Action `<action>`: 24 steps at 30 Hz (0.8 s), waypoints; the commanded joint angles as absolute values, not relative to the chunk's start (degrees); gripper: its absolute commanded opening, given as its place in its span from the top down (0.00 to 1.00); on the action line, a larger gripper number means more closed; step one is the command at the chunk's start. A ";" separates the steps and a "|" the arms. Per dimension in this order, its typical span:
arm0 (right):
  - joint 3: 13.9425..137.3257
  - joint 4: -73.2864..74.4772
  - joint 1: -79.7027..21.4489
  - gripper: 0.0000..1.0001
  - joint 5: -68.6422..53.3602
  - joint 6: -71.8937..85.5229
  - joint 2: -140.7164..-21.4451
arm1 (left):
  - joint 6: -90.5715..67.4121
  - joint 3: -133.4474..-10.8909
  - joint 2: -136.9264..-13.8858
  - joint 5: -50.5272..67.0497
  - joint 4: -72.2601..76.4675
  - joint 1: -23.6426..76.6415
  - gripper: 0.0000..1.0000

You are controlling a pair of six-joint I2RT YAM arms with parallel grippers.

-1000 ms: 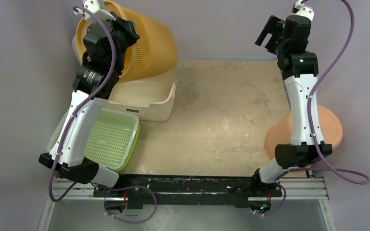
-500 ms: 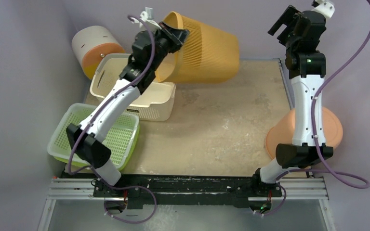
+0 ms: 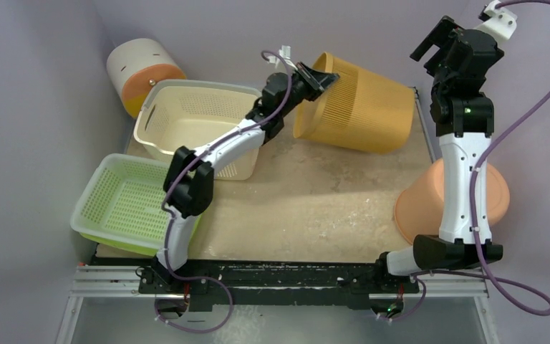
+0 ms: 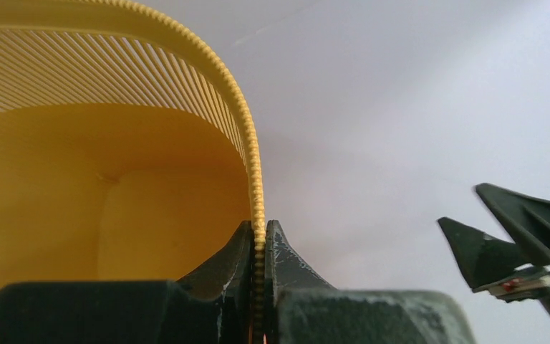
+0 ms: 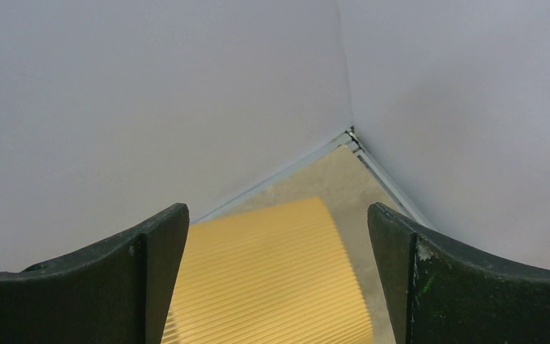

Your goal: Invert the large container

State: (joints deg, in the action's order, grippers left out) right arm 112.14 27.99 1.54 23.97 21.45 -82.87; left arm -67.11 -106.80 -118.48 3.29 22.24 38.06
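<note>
The large container is a yellow ribbed basket (image 3: 358,107), held on its side above the far middle of the table, mouth to the left, base to the right. My left gripper (image 3: 314,76) is shut on its rim; in the left wrist view the rim (image 4: 256,186) runs up from between the closed fingers (image 4: 238,251), with the basket's yellow inside to the left. My right gripper (image 3: 440,39) is open and empty, raised high at the far right. In the right wrist view the basket's ribbed wall (image 5: 279,279) lies below, between the open fingertips (image 5: 161,236).
A cream basket (image 3: 193,125) stands at the far left, a green perforated tray (image 3: 125,204) in front of it. A white and orange cylinder (image 3: 142,68) lies in the far left corner. An orange bowl (image 3: 498,197) sits upside down at the right edge.
My left arm has swung the yellow basket to the right, from above the cream basket to the far middle, tipping it onto its side. My right gripper has risen slightly and stayed open.
</note>
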 commanded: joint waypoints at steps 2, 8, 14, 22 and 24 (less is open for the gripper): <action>109.53 23.69 2.17 0.04 27.60 18.35 -79.34 | -86.60 -110.52 -126.15 6.53 48.64 39.37 1.00; 108.09 22.99 2.29 0.03 28.90 16.99 -78.32 | -104.51 -108.64 -134.68 1.94 65.70 39.50 1.00; 107.76 22.94 2.29 0.03 28.59 17.03 -78.80 | -113.87 -118.80 -142.80 -2.34 72.18 40.60 1.00; 107.45 22.69 2.37 0.03 27.55 17.31 -80.25 | -121.85 -120.23 -147.25 -6.50 76.18 41.37 1.00; 107.45 22.69 2.37 0.03 26.92 17.32 -80.75 | -121.61 -113.53 -145.45 -6.52 76.88 41.01 1.00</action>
State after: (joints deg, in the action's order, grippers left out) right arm 107.48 26.06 2.04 27.46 18.15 -80.34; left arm -112.22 -119.50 -149.95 -2.66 62.74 40.97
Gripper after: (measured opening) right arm 0.966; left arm 0.025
